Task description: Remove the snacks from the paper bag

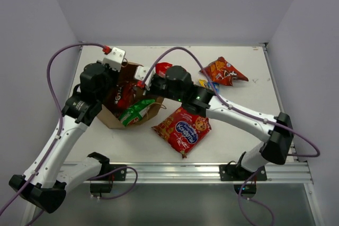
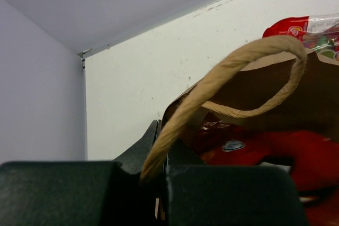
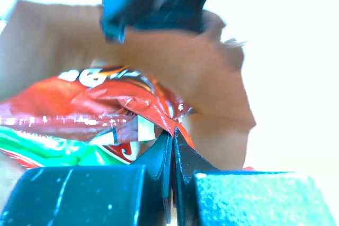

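Red packet [image 3: 79, 104] in right gripper [image 3: 172, 142]

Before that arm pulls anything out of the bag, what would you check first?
1. Right gripper has the red packet: ok, fingers shut on its corner.
2. Left gripper steadies the paper bag: ok, shut on the handle.
3. Green-and-white packet free of the red one: cannot tell, they lie pressed together.
4. Bag mouth wide enough to let the packet through: cannot tell.
5. Room to set it down: ok, bare table in front of the bag.
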Robot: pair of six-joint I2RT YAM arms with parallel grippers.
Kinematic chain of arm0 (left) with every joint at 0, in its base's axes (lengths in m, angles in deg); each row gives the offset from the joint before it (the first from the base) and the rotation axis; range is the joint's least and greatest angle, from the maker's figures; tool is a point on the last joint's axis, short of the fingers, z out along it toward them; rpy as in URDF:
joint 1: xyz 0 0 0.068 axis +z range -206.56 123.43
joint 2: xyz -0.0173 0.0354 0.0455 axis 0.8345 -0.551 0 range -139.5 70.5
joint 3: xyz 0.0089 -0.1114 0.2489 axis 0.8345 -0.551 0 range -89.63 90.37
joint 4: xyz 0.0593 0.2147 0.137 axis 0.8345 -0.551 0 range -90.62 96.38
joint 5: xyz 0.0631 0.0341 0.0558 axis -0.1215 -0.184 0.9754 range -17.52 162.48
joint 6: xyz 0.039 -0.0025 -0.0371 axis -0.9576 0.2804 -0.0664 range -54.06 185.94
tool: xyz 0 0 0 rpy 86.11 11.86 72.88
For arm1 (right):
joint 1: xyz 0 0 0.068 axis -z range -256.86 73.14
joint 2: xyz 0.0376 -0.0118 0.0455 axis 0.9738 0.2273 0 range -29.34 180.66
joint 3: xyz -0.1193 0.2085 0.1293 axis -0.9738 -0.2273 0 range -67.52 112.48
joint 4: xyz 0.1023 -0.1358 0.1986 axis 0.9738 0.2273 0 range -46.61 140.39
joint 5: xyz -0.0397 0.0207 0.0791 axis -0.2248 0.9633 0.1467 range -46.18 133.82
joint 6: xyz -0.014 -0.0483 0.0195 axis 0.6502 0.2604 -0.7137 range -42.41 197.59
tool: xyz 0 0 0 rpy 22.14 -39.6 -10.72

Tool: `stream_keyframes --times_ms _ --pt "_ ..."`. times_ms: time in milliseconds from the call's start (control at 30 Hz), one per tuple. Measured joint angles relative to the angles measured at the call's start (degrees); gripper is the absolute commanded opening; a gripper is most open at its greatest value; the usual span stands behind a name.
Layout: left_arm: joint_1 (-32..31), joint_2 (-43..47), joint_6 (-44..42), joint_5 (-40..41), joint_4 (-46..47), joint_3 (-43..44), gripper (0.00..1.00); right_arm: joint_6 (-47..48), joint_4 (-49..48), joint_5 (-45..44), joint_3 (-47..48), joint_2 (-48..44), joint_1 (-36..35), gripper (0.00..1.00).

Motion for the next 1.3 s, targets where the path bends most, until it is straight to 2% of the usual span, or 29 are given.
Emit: stream_keyframes --times_ms 367,567,733,900,1033,1167,1300 --pt "0.0 -1.44 -0.02 6.88 0.11 0.31 0.0 1.31 2.67 -9.05 -0.48 -18.4 -0.07 0.0" --pt "0.0 -3.02 0.5 11.76 0.68 0.37 0.0 1.05 4.46 -21.16 -0.98 -28.59 0.33 0.0" --pt "0.0 -4.76 1.25 14.78 1.4 0.63 0.0 -1.68 3.96 -33.75 -6.25 -38.1 4.13 0.0" --pt "0.0 -5.27 1.49 16.26 2.21 0.63 0.0 -10.03 8.37 -43.63 -14.45 -44.94 11.93 0.0" --pt "0.0 -5.27 1.77 16.28 2.27 0.63 0.0 -19.96 18.08 -49.13 -20.9 -48.54 14.12 0.0" --pt "0.0 -5.25 1.9 16.17 2.27 0.63 0.0 -31.06 28.76 -51.71 -24.65 -49.79 15.26 0.0" --pt "0.0 -4.92 1.9 15.98 2.27 0.63 0.0 -42.38 38.69 -50.53 -27.85 -49.77 20.5 0.0"
